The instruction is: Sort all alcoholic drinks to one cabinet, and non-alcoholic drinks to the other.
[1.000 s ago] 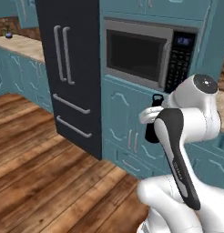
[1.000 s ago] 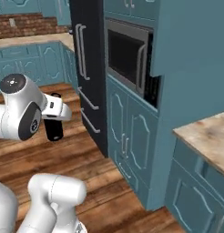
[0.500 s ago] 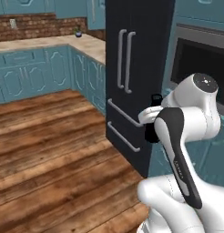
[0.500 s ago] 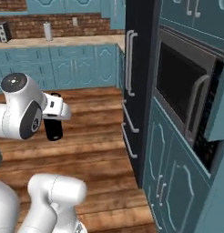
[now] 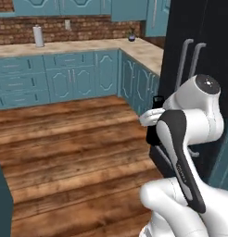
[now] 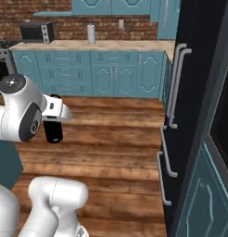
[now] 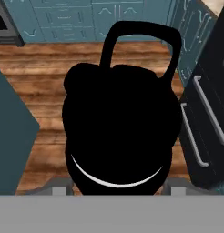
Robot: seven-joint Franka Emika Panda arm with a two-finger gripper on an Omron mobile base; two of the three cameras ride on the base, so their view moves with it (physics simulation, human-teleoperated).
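wood floor point(image 6: 120, 139) below — hand point(image 6: 54, 121) grips black flask point(image 7: 120, 132) upright.

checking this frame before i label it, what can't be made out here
- Hand view: the black flask blocks the centre, hiding the hand's finger tips and their contact with it.
- Left base view: the robot's own white arm covers most of the flask, so the grip is unreadable.
- Right base view: the flask hangs below the hand; its cap is hidden by the hand.
- Small items on the far counter are too small to identify.
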